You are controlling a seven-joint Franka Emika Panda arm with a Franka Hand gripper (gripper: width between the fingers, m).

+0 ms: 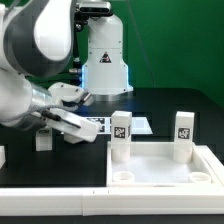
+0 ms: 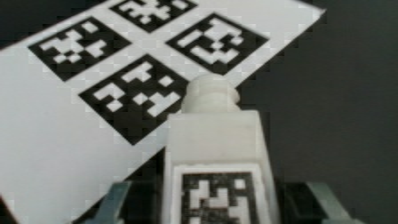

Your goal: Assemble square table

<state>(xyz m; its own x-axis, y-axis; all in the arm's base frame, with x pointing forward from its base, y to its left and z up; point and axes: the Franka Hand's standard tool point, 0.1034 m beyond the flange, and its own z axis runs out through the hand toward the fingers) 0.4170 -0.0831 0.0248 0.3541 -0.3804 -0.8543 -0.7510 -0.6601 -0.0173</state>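
The white square table top [image 1: 160,172] lies at the exterior view's lower right. Two white tagged legs stand upright in its far corners, one [image 1: 120,136] on the left and one [image 1: 184,135] on the right. My gripper [image 1: 88,126] reaches low over the marker board [image 1: 140,125]. In the wrist view a third leg [image 2: 217,150] lies between my fingers [image 2: 121,200], with its peg end over the marker board [image 2: 107,75]. A dark finger shows on each side of the leg. The gripper [image 2: 217,205] is closed on it.
Another white leg [image 1: 43,138] lies on the black table below my arm. A white part [image 1: 2,157] shows at the exterior view's left edge. The white robot base [image 1: 105,55] stands at the back. A white rail [image 1: 55,205] runs along the front.
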